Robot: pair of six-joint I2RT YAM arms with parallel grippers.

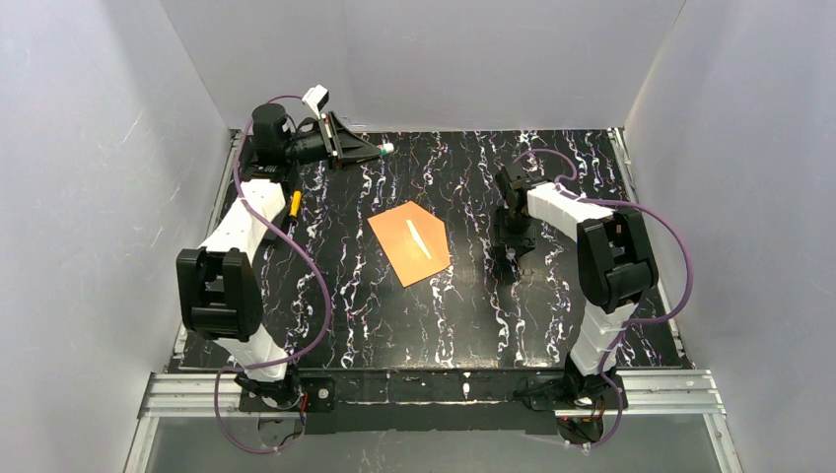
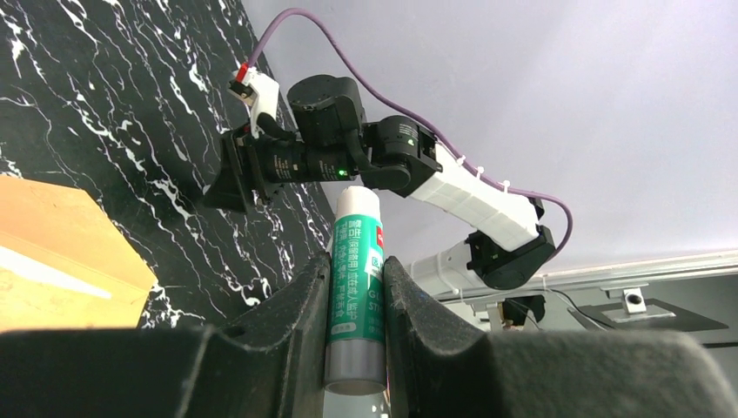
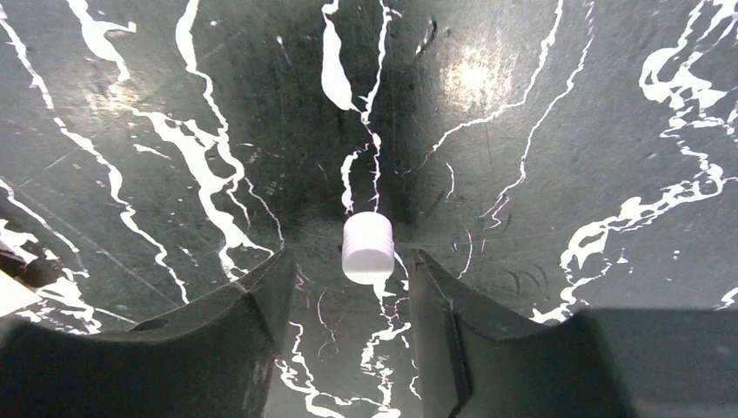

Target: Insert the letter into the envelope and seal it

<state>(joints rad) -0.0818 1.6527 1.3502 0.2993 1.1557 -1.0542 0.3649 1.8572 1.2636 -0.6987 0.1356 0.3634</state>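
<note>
Top external view had the left gripper (image 1: 357,148) at the far left corner of the black, white-veined table (image 1: 345,315), lying roughly level with its fingers pointing right. It was clamped on a glue stick (image 2: 358,228). In the left wrist view the green-and-white labelled tube sat squeezed between both dark fingers, with its white end reaching out past them.

Toward the middle of the table lay the envelope (image 1: 409,243), flat and turned at an angle to the table's edges. It was a plain orange-brown kraft colour and five-sided in outline, with one end coming to a blunt point on the far side. A thin pale strip (image 1: 419,239) ran lengthwise along its upper face. Neither arm was touching it. Whether its flap was folded shut or lay open could not be told from these views.

To the right of the envelope, near it but apart, the right gripper (image 1: 511,251) pointed straight down at the table. In the right wrist view its fingers were spread. A small white ribbed cap (image 3: 368,248) stood on the table between them, with a gap on each side, so nothing was held.
</note>
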